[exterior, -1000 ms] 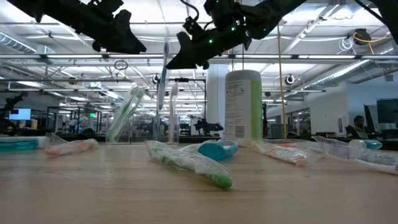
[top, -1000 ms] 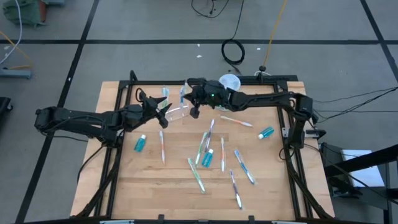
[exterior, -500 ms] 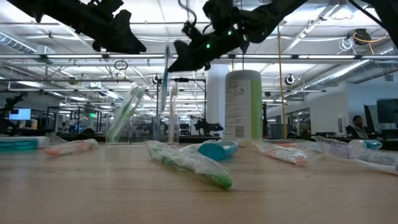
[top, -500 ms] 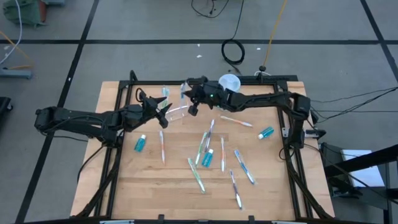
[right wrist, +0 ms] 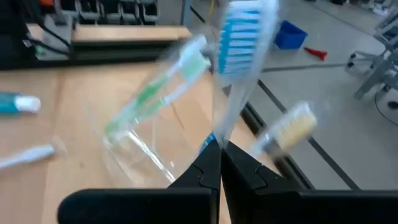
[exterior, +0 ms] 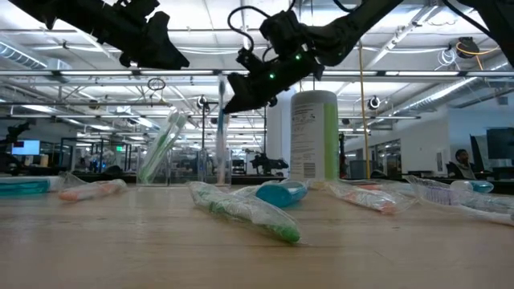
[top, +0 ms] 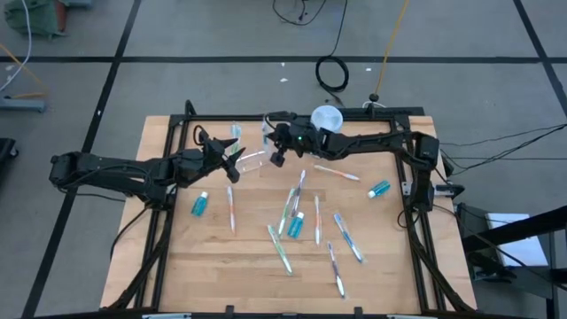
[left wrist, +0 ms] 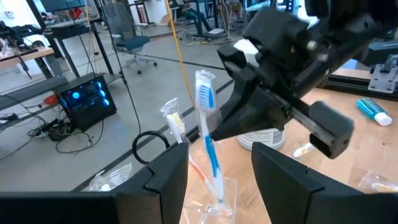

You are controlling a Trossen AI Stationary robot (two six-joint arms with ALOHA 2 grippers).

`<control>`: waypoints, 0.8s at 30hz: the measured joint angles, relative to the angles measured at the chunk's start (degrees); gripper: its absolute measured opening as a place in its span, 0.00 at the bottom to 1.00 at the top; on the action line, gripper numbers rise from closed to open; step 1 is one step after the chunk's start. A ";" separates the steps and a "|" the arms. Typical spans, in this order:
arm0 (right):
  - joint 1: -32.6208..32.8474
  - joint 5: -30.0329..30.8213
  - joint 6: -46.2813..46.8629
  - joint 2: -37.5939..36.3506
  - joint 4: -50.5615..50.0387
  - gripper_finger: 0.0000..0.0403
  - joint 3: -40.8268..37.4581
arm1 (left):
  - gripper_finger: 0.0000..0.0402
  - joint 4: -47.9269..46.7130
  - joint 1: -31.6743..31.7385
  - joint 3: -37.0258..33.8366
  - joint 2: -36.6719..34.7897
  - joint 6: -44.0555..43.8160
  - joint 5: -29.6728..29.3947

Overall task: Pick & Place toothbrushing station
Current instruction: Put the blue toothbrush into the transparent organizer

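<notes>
On the wooden bench, the right hand pinches a wrapped blue toothbrush above the small clear plastic cup; the left hand, fingers apart, flanks it.

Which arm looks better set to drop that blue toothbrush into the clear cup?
The right. Its gripper is shut on the blue toothbrush, upright with its lower end already in the clear cup. The left gripper waits open beside the cup, holding nothing.
</notes>
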 joint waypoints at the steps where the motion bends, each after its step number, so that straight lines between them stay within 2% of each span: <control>1: -0.04 0.07 -0.01 0.00 -0.04 0.00 -0.51 | 0.46 0.00 -0.05 0.00 0.00 0.00 -0.02; 20: -0.35 -0.22 -0.15 0.02 4.00 0.00 -7.18 | 0.46 0.00 -0.03 0.00 0.00 -1.00 -0.01; 24: -0.31 -0.24 -0.09 0.02 3.93 0.05 -8.44 | 0.46 0.00 -0.03 0.00 0.00 -1.07 0.00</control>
